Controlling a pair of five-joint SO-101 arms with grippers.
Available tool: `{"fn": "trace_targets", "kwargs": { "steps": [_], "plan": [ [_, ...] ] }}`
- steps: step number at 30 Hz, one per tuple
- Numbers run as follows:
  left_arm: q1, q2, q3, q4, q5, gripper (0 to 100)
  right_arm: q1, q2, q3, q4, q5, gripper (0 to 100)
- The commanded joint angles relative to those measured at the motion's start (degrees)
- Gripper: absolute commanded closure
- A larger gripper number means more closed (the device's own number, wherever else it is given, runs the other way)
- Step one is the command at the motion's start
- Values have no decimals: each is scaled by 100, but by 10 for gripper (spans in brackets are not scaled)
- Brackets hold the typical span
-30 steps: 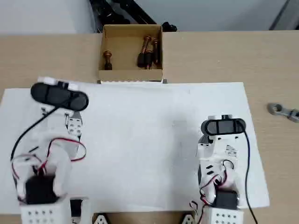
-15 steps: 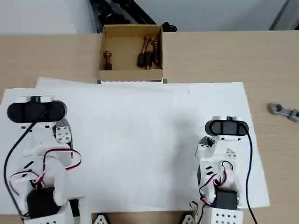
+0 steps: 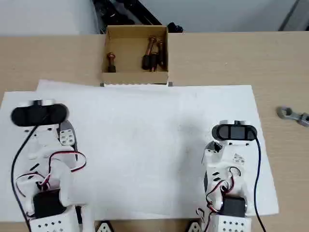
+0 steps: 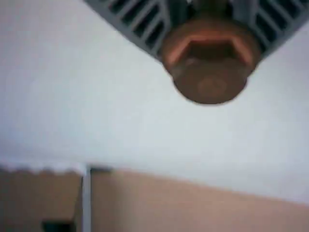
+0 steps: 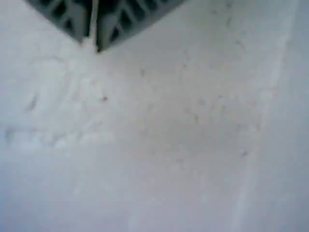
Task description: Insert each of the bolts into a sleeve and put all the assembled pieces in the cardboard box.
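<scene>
My left gripper (image 4: 208, 17) is shut on a copper-coloured bolt (image 4: 210, 65), whose hex head faces the wrist camera, above the white paper. In the high view the left arm (image 3: 41, 118) stands over the paper's left side, near its base. The right arm (image 3: 233, 133) is folded back at the near right, and my right gripper (image 5: 94, 41) is shut with nothing in it, just over the paper. The cardboard box (image 3: 135, 77) sits at the far centre and holds a bolt piece on its left (image 3: 111, 62) and three pieces with dark sleeves on its right (image 3: 150, 55).
A large white paper sheet (image 3: 154, 145) covers the wooden table (image 3: 241, 58) between the arms and the box. A small metal tool (image 3: 291, 114) lies on the bare wood at the far right edge.
The left arm has drawn back from near the box's left corner toward its base and to the left. The right arm barely moved.
</scene>
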Motion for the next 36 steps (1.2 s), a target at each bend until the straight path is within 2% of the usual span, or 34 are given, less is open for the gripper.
{"fn": "trace_targets", "kwargs": {
  "steps": [1,12,16,24,36],
  "plan": [
    [-18,-35,-312,-255,387,995,57,-48,62,31,-53,994],
    [9,88,-576,-246,237,995,57,-48,62,31,-53,994],
    [9,791,-743,-571,264,995,57,-48,62,31,-53,994],
    [9,2453,-2123,-492,273,995,57,-48,62,31,-53,994],
    [185,2567,-2193,-369,387,995,57,-48,62,31,-53,994]
  ]
}}
